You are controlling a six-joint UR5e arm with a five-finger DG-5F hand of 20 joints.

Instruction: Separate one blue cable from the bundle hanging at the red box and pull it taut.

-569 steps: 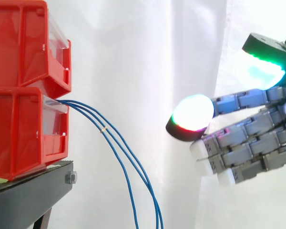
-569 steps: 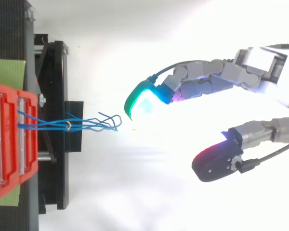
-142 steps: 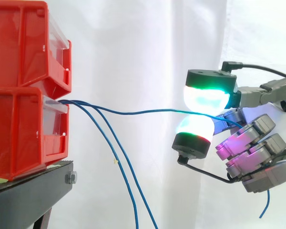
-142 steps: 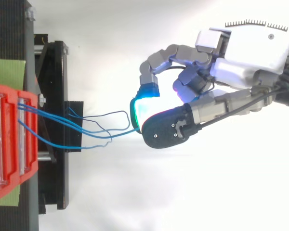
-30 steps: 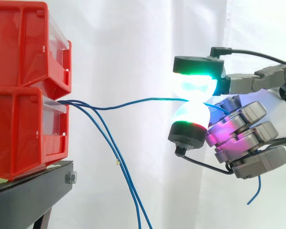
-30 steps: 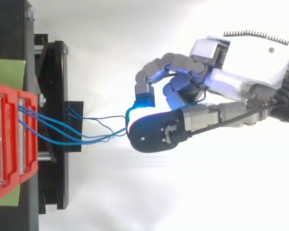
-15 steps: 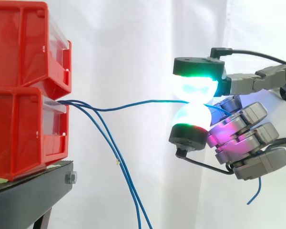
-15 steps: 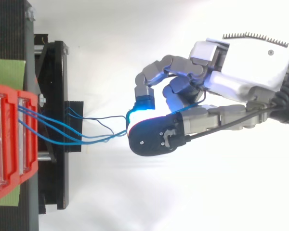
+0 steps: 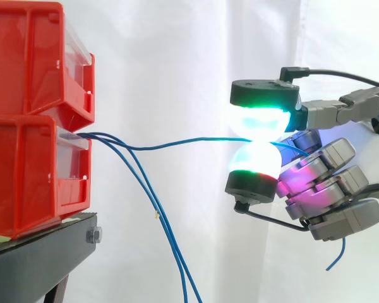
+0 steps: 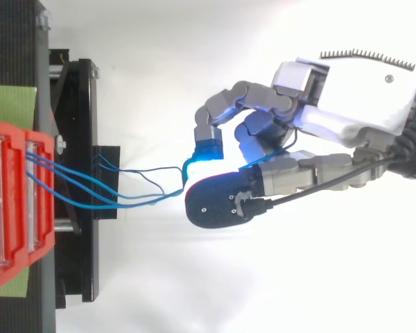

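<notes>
Three thin blue cables come out of the lower red box (image 9: 31, 177). One blue cable (image 9: 177, 144) runs almost level to the right, sagging slightly, and ends pinched between two glowing fingertips (image 9: 258, 123) of my hand (image 9: 328, 189). Its loose end (image 9: 336, 255) dangles below the curled fingers. The other two cables (image 9: 155, 208) hang down and to the right from the box, apart from the held one. In the top view the hand (image 10: 347, 97) sits right of the stand, with the cables (image 10: 118, 198) fanning out from the box to the pinch.
A second red box (image 9: 38, 57) is stacked on the lower one, both on a black stand (image 9: 44, 259). A white curtain hangs behind. Open space lies between the boxes and the hand.
Over the last second the hand has dropped slightly, keeping its pinch on the cable. Long before, the three cables hung bundled by a small band and the hand was open.
</notes>
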